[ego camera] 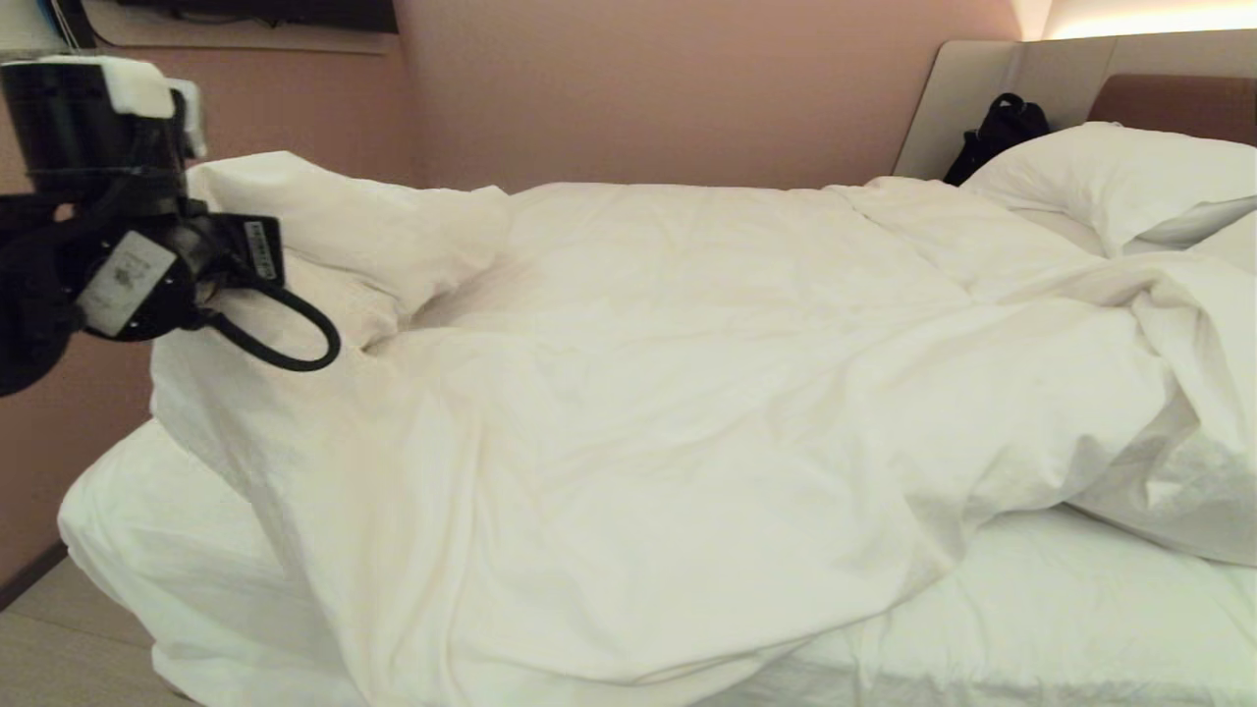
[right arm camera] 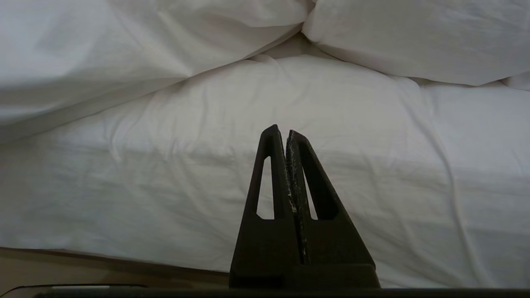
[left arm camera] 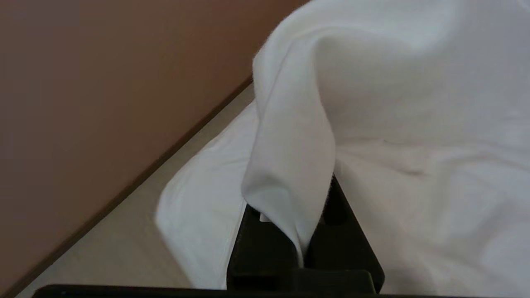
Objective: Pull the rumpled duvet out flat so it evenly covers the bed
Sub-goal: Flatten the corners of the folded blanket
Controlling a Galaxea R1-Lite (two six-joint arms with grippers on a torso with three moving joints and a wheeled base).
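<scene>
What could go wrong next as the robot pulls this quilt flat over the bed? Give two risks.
1. The left gripper pinches only a thin fold of the quilt; a hard tug could slip it free.
2. The quilt is bunched near the pillow with bare sheet showing; pulling one corner alone may drag it crooked, since the right gripper is shut and empty.

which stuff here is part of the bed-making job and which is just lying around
Job: duvet, bed, left gripper shut on a duvet fold, right gripper shut and empty.
Lying about: pillows, black bag by the headboard.
</scene>
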